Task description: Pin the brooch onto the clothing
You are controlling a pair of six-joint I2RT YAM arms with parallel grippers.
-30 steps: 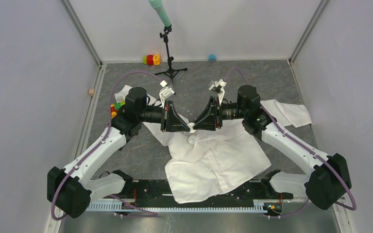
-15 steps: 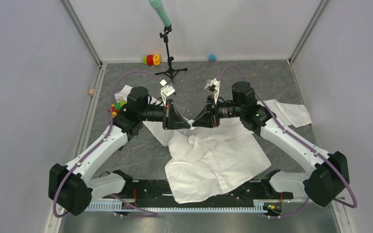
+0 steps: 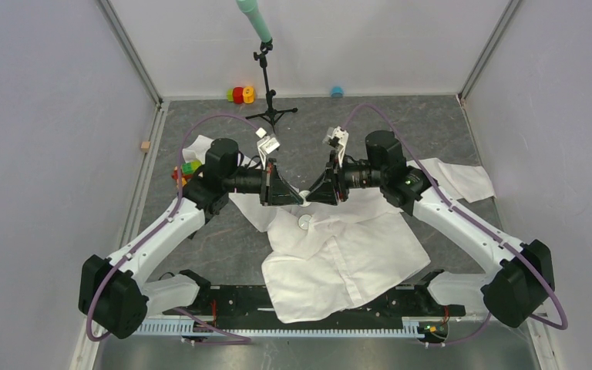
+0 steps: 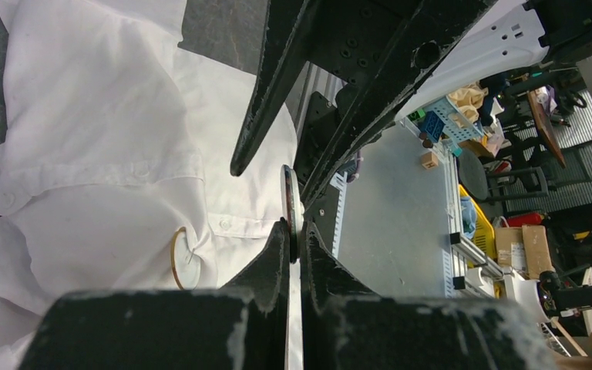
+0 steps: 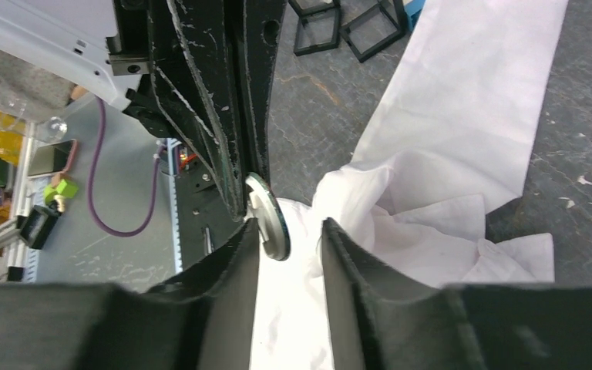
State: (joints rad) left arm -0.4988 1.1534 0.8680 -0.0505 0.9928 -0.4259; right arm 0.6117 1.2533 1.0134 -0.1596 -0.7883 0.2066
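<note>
The clothing [image 3: 347,254] is a white shirt, crumpled on the dark table, and it also shows in the left wrist view [image 4: 85,116] and the right wrist view [image 5: 462,116]. My left gripper [image 3: 301,199] [image 4: 293,228] is shut on the rim of the brooch [image 4: 287,202] [image 5: 271,220], a thin round disc seen edge-on above the shirt. My right gripper [image 3: 311,198] [image 5: 289,230] faces it tip to tip and stands open. One finger lies against the disc's back and the other beside a raised fold of shirt. A second gold-rimmed disc [image 3: 304,222] [image 4: 185,258] lies on the shirt below.
A microphone stand [image 3: 266,85] rises behind the grippers. Toy blocks [image 3: 240,94] and a blue piece [image 3: 337,92] sit at the back wall. More blocks [image 3: 185,168] lie by the left arm, and a small wooden cube [image 3: 145,145] lies at the left wall.
The right wrist has moved a little left and toward the back, closing up on the left gripper. Its jaws narrowed and then widened again. The left gripper has kept its hold on the disc.
</note>
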